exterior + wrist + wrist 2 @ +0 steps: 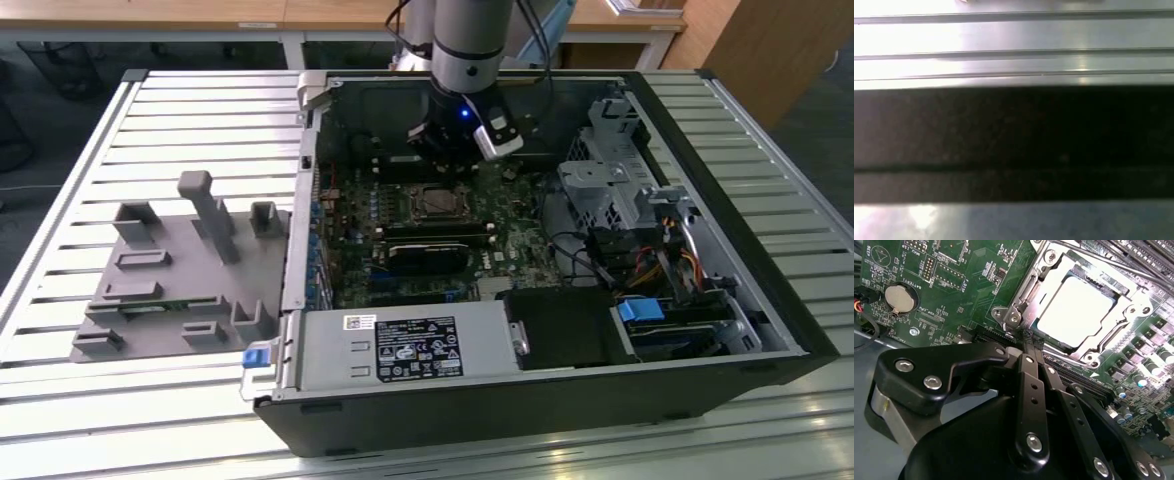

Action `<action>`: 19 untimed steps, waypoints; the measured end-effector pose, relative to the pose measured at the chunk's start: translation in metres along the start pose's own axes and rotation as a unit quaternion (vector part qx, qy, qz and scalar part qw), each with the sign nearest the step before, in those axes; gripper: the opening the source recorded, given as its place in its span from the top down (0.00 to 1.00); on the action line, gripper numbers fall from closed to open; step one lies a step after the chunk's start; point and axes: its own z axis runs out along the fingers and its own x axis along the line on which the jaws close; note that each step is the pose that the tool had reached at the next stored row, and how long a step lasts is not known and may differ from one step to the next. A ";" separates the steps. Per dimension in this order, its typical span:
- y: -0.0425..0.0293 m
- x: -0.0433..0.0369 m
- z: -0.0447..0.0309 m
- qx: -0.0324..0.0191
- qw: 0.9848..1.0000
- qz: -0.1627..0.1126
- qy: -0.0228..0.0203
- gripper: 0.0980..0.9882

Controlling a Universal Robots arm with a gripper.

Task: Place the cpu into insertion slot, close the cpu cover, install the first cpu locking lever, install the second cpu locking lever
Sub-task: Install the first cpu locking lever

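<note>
In the second wrist view the cpu (1081, 310) lies flat in the insertion slot with its silver-grey top up. The cpu cover (1121, 320), a silver frame, lies down around it. A thin metal locking lever (1026, 287) runs along the socket's near side. My gripper (1029, 340) is shut, its two black fingers (1030, 375) pressed together. Their tips are at the socket's corner beside the lever's end, with nothing visible between them. In the exterior view the gripper (451, 160) hangs inside the open case, just behind the insertion slot (437, 203).
The open computer case (721, 230) lies on a slatted metal table (80, 400). A long black card (434, 250) sits in front of the socket, with a power supply (400, 345) nearer and a drive cage (621, 190) on the exterior view's right. A grey fixture (187, 270) stands left of the case.
</note>
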 end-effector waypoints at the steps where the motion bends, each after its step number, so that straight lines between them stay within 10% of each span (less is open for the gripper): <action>1: -0.0001 0.0000 0.0003 0.000 1.000 0.000 0.000 0.99; 13: -0.0002 0.0000 0.0041 0.000 1.000 0.000 0.000 0.99; 19: 0.0008 -0.0001 -0.0077 0.000 1.000 0.000 0.000 0.99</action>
